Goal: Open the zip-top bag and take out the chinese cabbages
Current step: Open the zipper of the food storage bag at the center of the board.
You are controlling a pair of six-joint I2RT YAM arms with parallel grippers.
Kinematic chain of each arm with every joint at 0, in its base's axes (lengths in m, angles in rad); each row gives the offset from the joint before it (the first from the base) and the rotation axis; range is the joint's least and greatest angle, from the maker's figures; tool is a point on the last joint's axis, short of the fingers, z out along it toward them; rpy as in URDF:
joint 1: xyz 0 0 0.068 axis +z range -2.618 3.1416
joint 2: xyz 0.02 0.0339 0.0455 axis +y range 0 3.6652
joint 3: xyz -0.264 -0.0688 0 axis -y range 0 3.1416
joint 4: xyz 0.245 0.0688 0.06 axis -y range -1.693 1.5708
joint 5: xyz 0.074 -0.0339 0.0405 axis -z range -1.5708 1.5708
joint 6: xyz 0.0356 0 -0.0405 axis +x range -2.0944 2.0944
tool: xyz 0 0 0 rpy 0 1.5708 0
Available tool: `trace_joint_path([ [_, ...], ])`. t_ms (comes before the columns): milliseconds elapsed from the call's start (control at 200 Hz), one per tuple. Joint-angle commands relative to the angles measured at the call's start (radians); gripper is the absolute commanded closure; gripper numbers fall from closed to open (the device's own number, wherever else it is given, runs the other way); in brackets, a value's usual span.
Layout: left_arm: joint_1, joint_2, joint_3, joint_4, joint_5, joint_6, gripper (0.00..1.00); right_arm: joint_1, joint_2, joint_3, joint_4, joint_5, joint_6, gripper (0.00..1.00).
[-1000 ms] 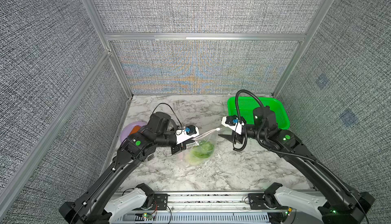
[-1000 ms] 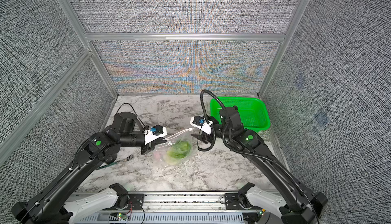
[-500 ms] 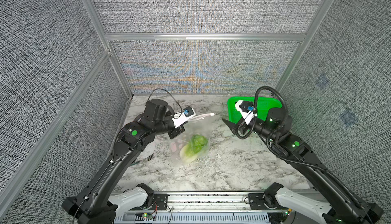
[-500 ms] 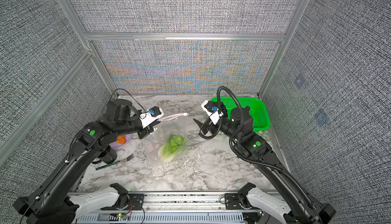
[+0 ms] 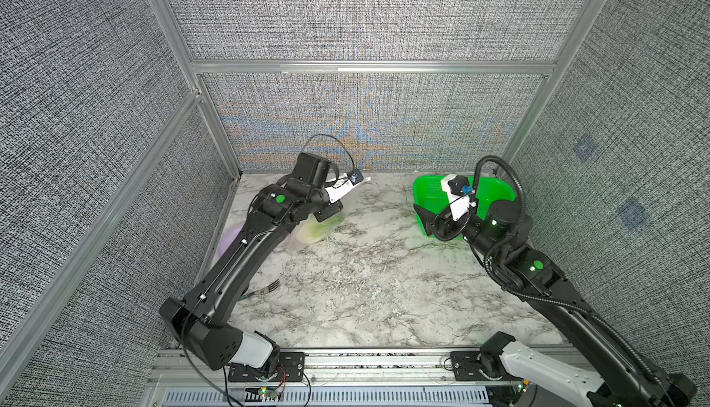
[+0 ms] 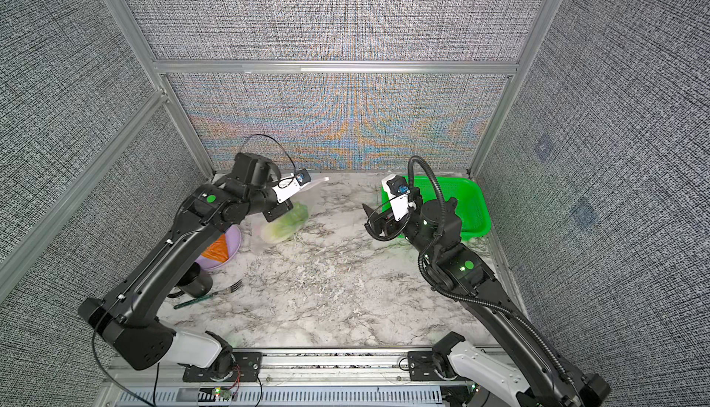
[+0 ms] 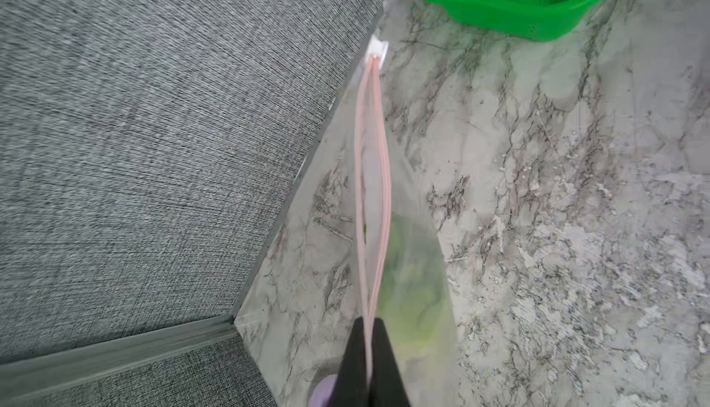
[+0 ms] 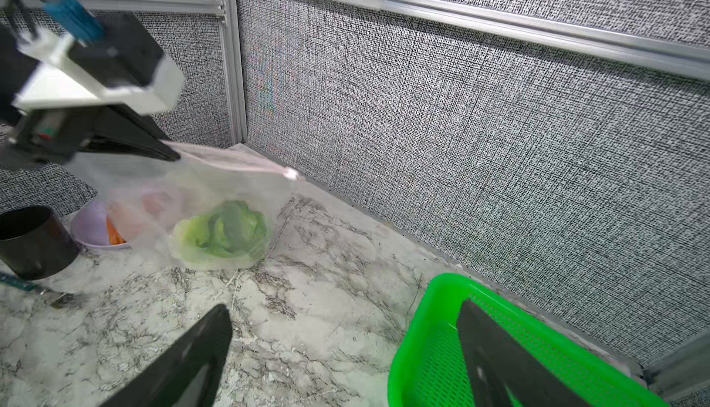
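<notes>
Between left gripper (image 7: 368,324) tips, pink zip strip (image 7: 385,193) of zip-top bag (image 8: 215,193) is being pinched tight; chinese cabbages (image 8: 226,232) is sitting inside bag, below that gripper. Right gripper (image 8: 344,307) is gaping wide, empty, well apart.

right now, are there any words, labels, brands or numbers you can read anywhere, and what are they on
No readable text anywhere.
zip-top bag: only a pink zip strip, no lettering shows.
green basket, purple bowl, black cup: no print shows.
left end effector: a small red-and-green mark on its body, too blurred to read.
</notes>
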Motion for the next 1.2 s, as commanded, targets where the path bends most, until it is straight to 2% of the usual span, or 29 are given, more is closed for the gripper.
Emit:
trace_joint_path([
  [0, -0.026, 0.044, -0.023, -0.015, -0.012, -0.052, 1.0, -0.003, -0.034, -0.023, 0.019, 0.027, 0.022, 0.08],
  [80, -0.038, 0.073, -0.046, -0.023, 0.037, -0.112, 1.0, -0.004, -0.058, -0.033, -0.006, 0.029, 0.033, 0.08],
  [210, -0.039, 0.103, -0.079, -0.052, 0.192, -0.14, 1.0, -0.004, -0.086, -0.046, -0.049, 0.029, 0.052, 0.09],
  [375, -0.048, 0.116, -0.144, -0.049, 0.338, -0.306, 1.0, -0.004, -0.11, -0.059, -0.098, 0.027, 0.087, 0.09],
  [470, -0.055, 0.082, -0.221, -0.016, 0.427, -0.329, 0.7, -0.004, -0.099, -0.05, -0.143, -0.006, 0.109, 0.09],
  [580, -0.058, 0.009, -0.295, 0.043, 0.476, -0.337, 0.41, -0.004, -0.068, -0.035, -0.205, -0.052, 0.143, 0.09],
  [600, -0.058, -0.007, -0.304, 0.053, 0.482, -0.338, 0.3, -0.004, -0.063, -0.036, -0.213, -0.055, 0.153, 0.09],
  [625, -0.058, -0.025, -0.312, 0.063, 0.488, -0.34, 0.04, -0.005, -0.057, -0.037, -0.221, -0.061, 0.167, 0.09],
  [641, -0.058, -0.036, -0.314, 0.069, 0.49, -0.341, 0.01, -0.004, -0.054, -0.04, -0.225, -0.064, 0.175, 0.09],
  [821, -0.058, -0.173, -0.362, 0.145, 0.473, -0.318, 0.0, -0.006, -0.012, -0.06, -0.274, -0.107, 0.296, 0.12],
  [1016, -0.055, -0.343, -0.496, 0.402, 0.215, -0.43, 0.0, -0.006, 0.012, -0.092, -0.334, -0.173, 0.335, 0.18],
  [1096, -0.053, -0.387, -0.532, 0.445, 0.234, -0.397, 0.0, -0.006, -0.011, -0.118, -0.333, -0.2, 0.369, 0.2],
  [1191, -0.053, -0.405, -0.591, 0.517, 0.184, -0.442, 0.0, -0.007, -0.049, -0.166, -0.331, -0.229, 0.424, 0.23],
])
